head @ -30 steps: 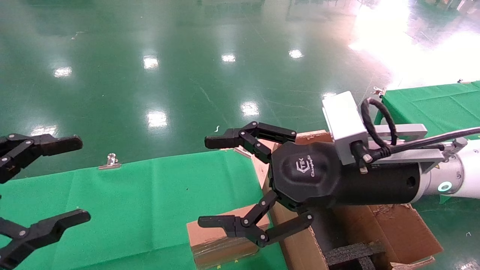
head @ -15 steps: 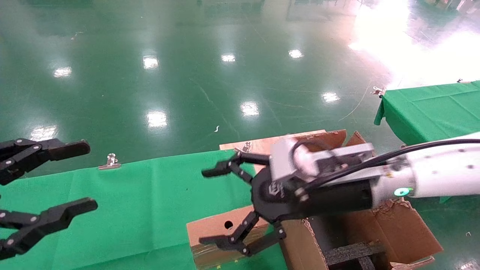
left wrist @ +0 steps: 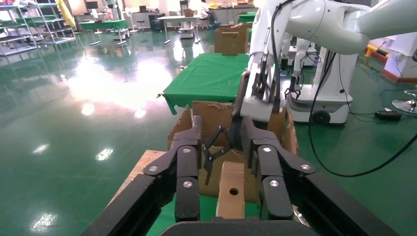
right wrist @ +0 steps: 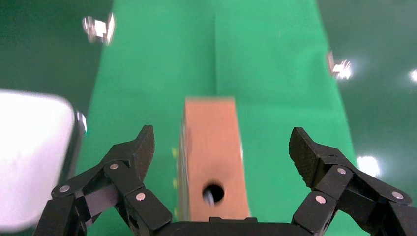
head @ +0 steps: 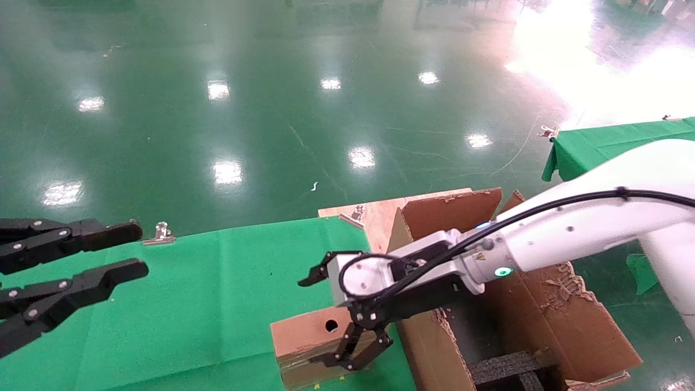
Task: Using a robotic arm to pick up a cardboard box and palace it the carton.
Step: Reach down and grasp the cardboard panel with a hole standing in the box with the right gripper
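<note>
Right gripper (head: 339,317) spread wide above the cardboard box (head: 307,336), box on green worktop (head: 190,304) near the carton (head: 548,326), box's near end cut off, left gripper (head: 117,252) parted, idle well left of box.

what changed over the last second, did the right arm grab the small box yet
Not yet. The right gripper swung down from high above the carton and now straddles the cardboard box, fingers open on either side, nothing held. The left gripper narrowed its opening a lot and drifted slightly forward. Box and carton stayed put on the green cloth.
</note>
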